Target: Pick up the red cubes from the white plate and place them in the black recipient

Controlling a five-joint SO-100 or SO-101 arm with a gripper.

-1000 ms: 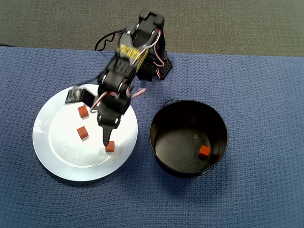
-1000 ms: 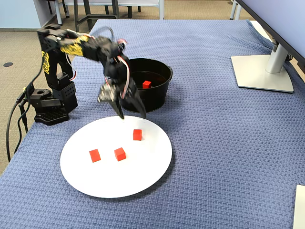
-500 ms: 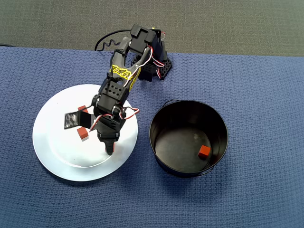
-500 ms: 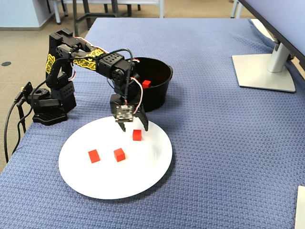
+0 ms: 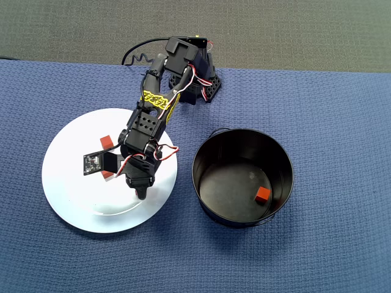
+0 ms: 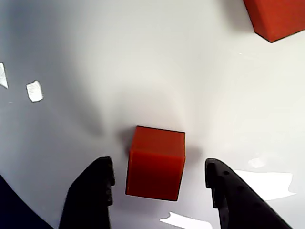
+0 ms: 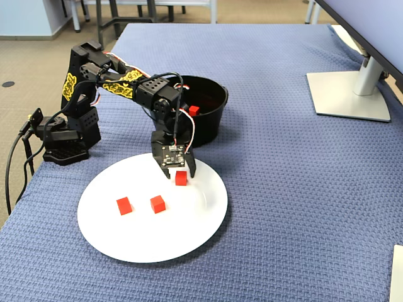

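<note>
Three red cubes lie on the white plate [image 7: 126,242]: two side by side [image 7: 124,205] [image 7: 157,203] and one nearer the pot [image 7: 181,180]. My gripper [image 7: 181,174] is low over the plate, open, with that third cube between its fingers. In the wrist view the cube [image 6: 156,162] sits between the fingertips [image 6: 102,174] with a gap on each side, and another cube [image 6: 276,16] shows at top right. A fourth cube [image 5: 263,194] lies inside the black recipient [image 5: 201,160]. In the overhead view the arm covers the straddled cube.
The arm's base [image 7: 63,141] stands at the table's left edge beside the plate. A monitor stand [image 7: 349,94] sits at the far right on the blue cloth [image 7: 302,207]. The pot [image 7: 211,123] stands just behind the gripper.
The gripper has come straight down over the plate and now stands with a finger on each side of the cube nearest the pot. The cubes have not moved.
</note>
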